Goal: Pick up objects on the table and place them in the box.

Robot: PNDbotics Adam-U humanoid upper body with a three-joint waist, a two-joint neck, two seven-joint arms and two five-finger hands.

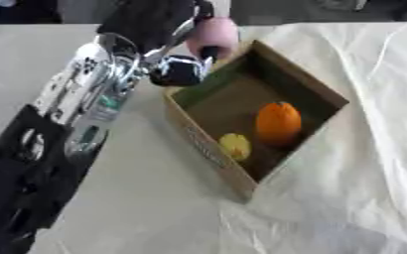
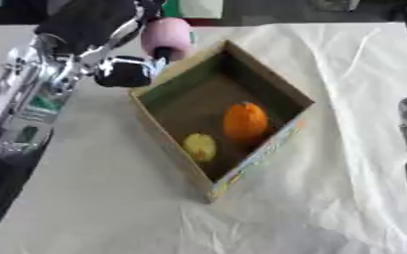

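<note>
Carrying the pink object [image 1: 213, 34] over to the box [image 1: 209, 149] looks like the step in hand; to do it well, bring it inward past the far-left wall so it sits fully above the open interior before letting go, and drop it in the free far corner rather than onto the orange fruit [image 1: 278, 123] or the small yellow fruit [image 1: 235, 146] already inside. Left hand [image 1: 168, 42] reaches in from the left side, arm stretched diagonally up across the table [image 1: 137, 198], fingers curled round the pink object, which sits just above the box's far-left corner, roughly over the rim. Right hand: only a dark sliver at the right edge of the right eye view, fingers can't be made out.
</note>
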